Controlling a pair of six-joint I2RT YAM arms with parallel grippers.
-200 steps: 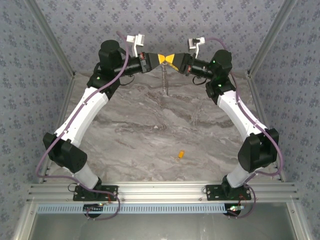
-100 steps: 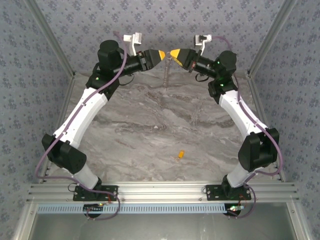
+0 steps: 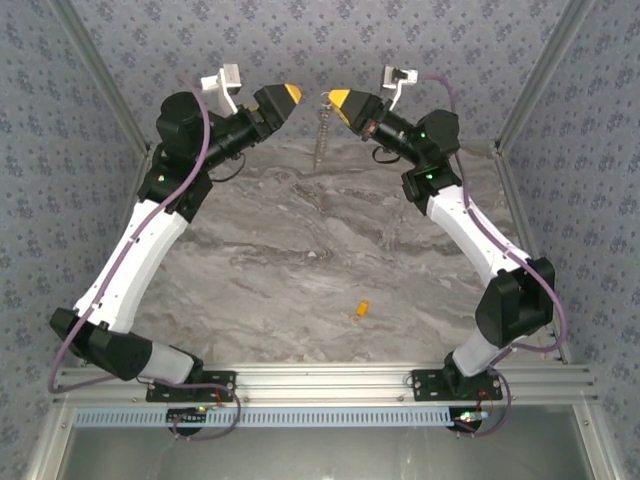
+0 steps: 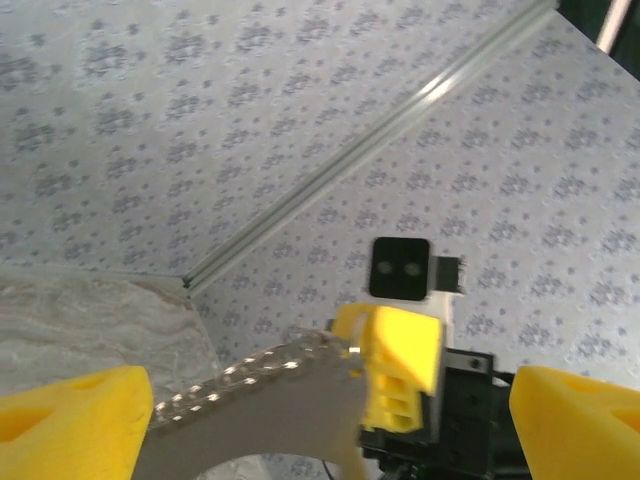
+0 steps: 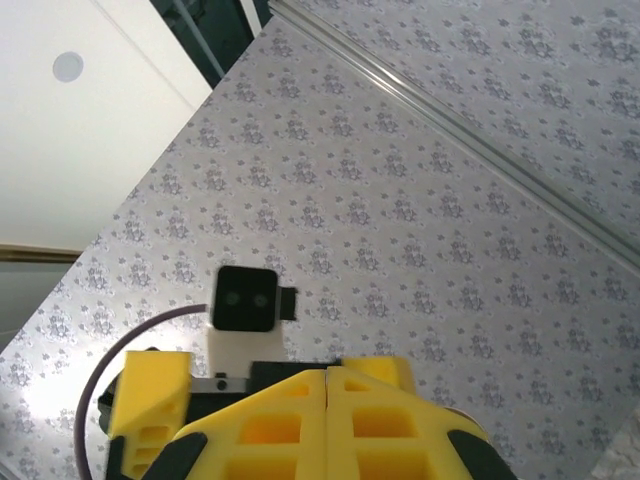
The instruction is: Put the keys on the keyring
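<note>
Patterned walls are seen behind both raised arms: the left gripper is spread wide and empty, just beside the keyring, which is hung by its top end from the tightly closed right gripper. The keys are seen lying on the marble table, well apart from the loop. Pinched at one end only, the floppy loop could be swung or slipped free when regrasped.

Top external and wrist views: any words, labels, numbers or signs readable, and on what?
No readable text anywhere.
Pale strip along the near rail: fine marks, too small to read.
Black square camera module on the right wrist: no lettering.
Grey beaded keyring loop hanging from the right gripper: no tag.
</note>
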